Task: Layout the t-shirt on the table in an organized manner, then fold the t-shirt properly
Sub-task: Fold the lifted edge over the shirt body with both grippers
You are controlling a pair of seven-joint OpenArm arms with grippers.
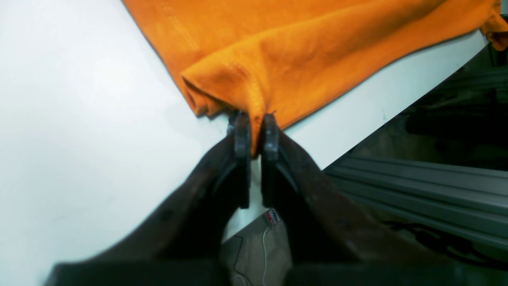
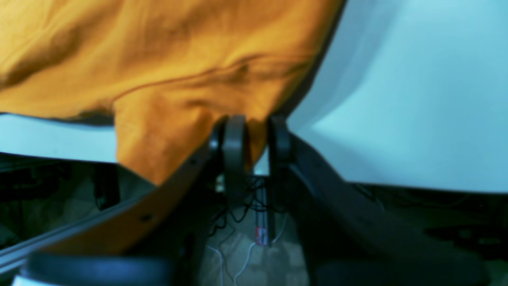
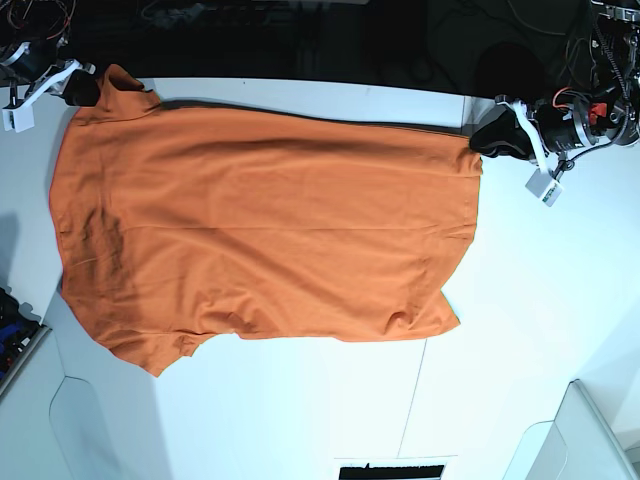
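At table [image 3: 300, 400] edge, both tools pinch t-shirt [image 3: 270, 230]

A: Where's the free room?
B: The table [image 3: 300, 400] is bare white below the shirt [image 3: 260, 220] and on the right of the base view, so a gripper could pass there.
A: And what blocks?
B: The shirt spreads over the upper left and middle. Both arms sit at its top corners by the far edge, with dark clutter beyond.
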